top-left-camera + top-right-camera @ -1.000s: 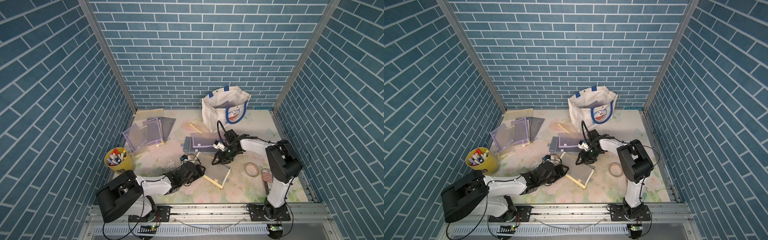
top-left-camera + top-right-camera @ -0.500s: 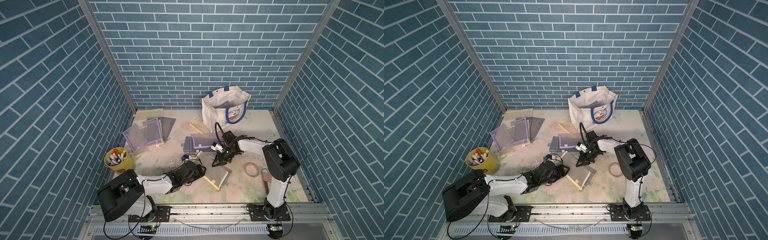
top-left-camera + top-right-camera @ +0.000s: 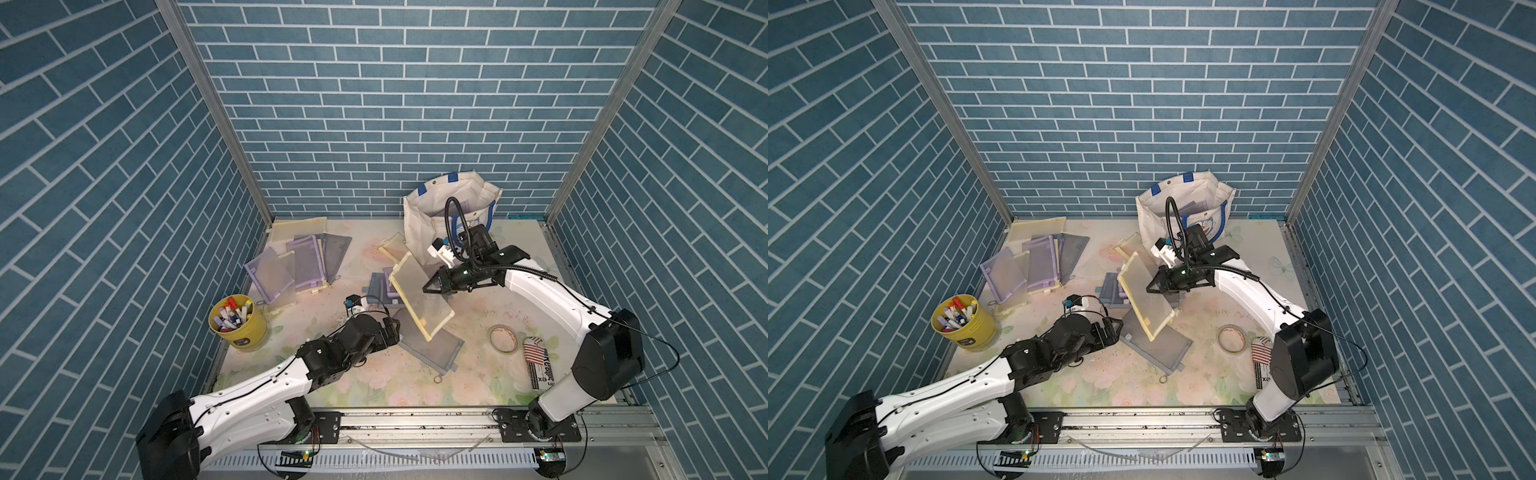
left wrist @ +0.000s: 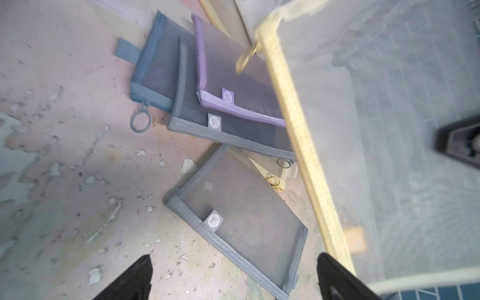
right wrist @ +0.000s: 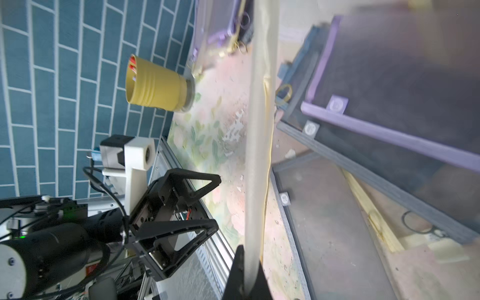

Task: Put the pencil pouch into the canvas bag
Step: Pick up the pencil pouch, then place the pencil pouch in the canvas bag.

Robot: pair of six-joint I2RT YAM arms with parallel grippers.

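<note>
Yellow-trimmed pouch, both top views: the translucent mesh pencil pouch with yellow edging (image 3: 419, 299) (image 3: 1144, 297) hangs tilted at frame centre, lifted off the floral mat (image 3: 374, 382).
Right gripper: the right gripper (image 3: 428, 287) is clenched on the pouch's upper right edge.
Progress: pickup looks done; the carry to the bag and the drop are left.
Canvas bag: the cream-white boxy fabric canvas bag with blue handles (image 3: 417, 232) stands upright, mouth open, upper right of centre, apart from the pouch.
Bag contents: a flat greyish item (image 3: 462, 205) shows inside, possibly another pouch.
Yellow cup: the ribbed yellow cup (image 3: 245, 334), lower left, holds markers (image 3: 232, 318).
Left gripper: the left gripper (image 3: 395, 332) is spread and empty, just left of a grey mesh pouch (image 3: 434, 353).
Left wrist view: black fingertips (image 4: 140, 275) stand wide apart at the bottom; the grey pouch lies between them, a purple-trimmed pouch (image 4: 233, 78) and a blue-trimmed pouch (image 4: 153, 65) above, yellow edging crossing on the right.
Right wrist view: bottom centre, dark fingers (image 5: 240, 272) pinch the pouch's pale edge.
</note>
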